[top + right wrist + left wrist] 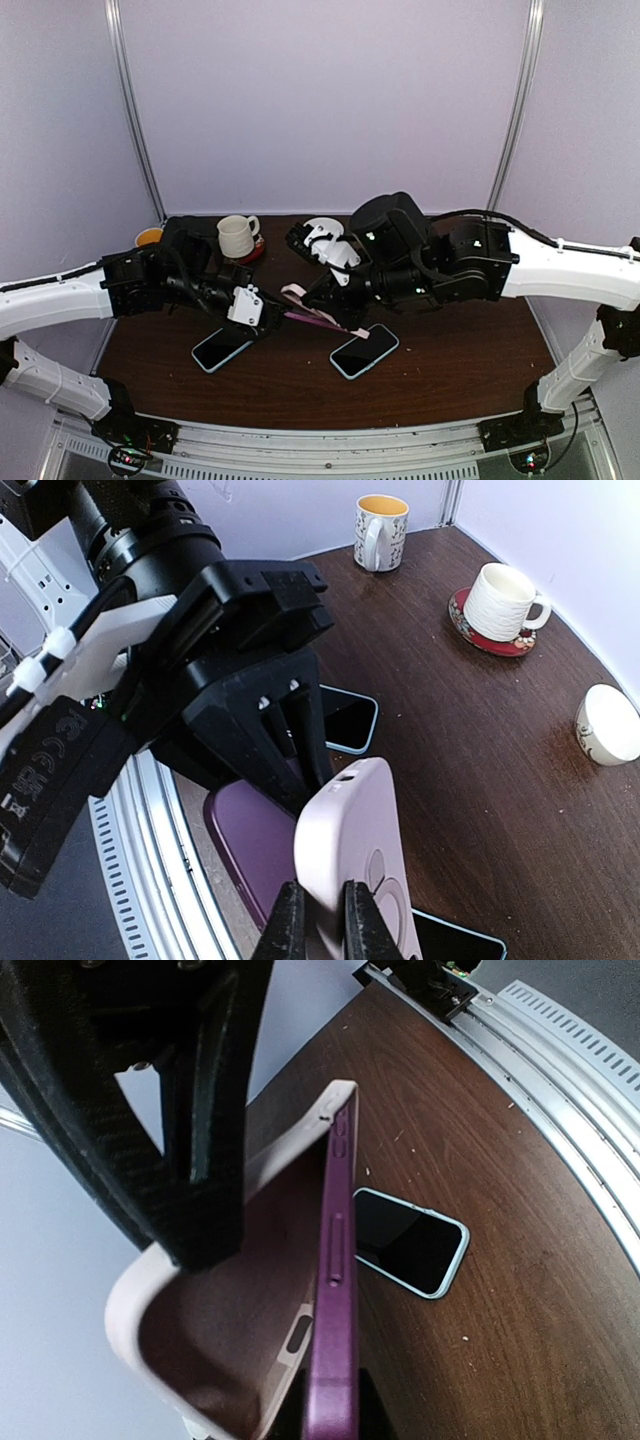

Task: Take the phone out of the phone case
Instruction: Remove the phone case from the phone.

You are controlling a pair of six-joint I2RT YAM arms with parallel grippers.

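- Brown table [450, 340] from above: left gripper [272, 322] and right gripper [345, 322] meet over it, with the phone case [296, 292] and phone [308, 318] held between them.
- The left wrist shows the soft case lip peeling off the stiff, slick phone.
- Right wrist: right jaws pinch the case's end and left jaws clamp the phone, probably sound holds.

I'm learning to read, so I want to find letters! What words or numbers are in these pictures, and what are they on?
Black box, lower left of the right wrist view: white printed marks, maybe "CE", too blurred to read for sure.
Pink phone case: only a ring shape, no words.
Patterned mug: dark squiggles, not letters.
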